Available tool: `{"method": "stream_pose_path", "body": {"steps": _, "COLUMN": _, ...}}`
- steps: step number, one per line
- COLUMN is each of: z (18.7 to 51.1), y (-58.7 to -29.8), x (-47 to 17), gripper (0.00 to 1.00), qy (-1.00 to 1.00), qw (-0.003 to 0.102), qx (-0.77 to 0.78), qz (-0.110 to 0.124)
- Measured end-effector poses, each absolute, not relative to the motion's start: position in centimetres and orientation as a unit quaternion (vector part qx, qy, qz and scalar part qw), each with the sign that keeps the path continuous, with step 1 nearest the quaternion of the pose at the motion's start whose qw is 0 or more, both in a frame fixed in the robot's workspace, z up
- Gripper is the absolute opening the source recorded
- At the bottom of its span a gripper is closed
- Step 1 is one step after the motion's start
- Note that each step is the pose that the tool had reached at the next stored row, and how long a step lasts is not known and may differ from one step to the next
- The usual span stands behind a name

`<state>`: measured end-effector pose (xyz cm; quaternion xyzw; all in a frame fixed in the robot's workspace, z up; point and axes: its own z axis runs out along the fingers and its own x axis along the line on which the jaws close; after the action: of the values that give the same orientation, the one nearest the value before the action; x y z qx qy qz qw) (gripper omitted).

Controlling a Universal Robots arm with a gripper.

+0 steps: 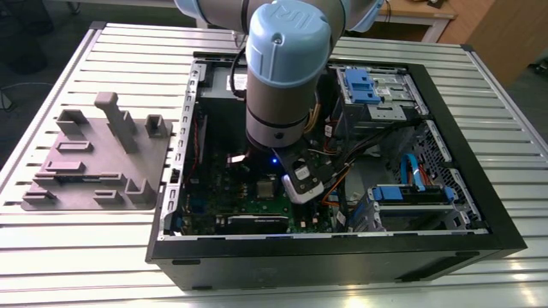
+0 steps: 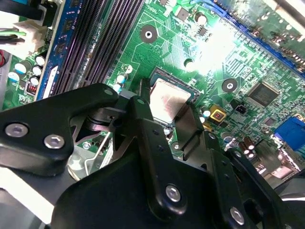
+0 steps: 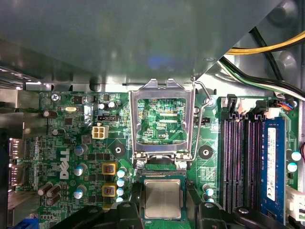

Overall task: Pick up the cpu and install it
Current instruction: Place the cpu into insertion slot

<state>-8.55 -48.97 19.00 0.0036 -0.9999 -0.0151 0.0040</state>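
The cpu (image 3: 162, 198), a small square chip with a silver top, lies level at the socket on the green motherboard (image 3: 71, 143), inside the open computer case (image 1: 479, 192). My gripper (image 3: 162, 206) straddles it, with one black finger (image 2: 143, 112) against each of two opposite edges of the cpu (image 2: 167, 98). The gripper looks shut on the chip. The socket's metal load plate (image 3: 162, 93) is swung up and open beside it, and its lever (image 3: 202, 102) is raised. In the exterior view the arm (image 1: 278, 77) reaches straight down into the case.
Black memory slots (image 3: 238, 162) and a blue stick (image 3: 271, 162) run beside the socket. Yellow and black cables (image 3: 267, 47) cross near the case wall. Blue drive brackets (image 1: 368, 83) sit in the case. A grey fixture plate (image 1: 94, 160) lies on the slatted table at the exterior view's left.
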Motion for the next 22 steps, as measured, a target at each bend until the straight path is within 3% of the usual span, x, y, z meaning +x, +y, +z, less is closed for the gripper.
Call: {"method": "stream_pose_path", "body": {"steps": 22, "z": 18.94, "y": -48.99, "x": -8.54, "gripper": 0.45, "qy": -1.000, "qw": 0.005, "qx": 0.000, "qz": -0.016}}
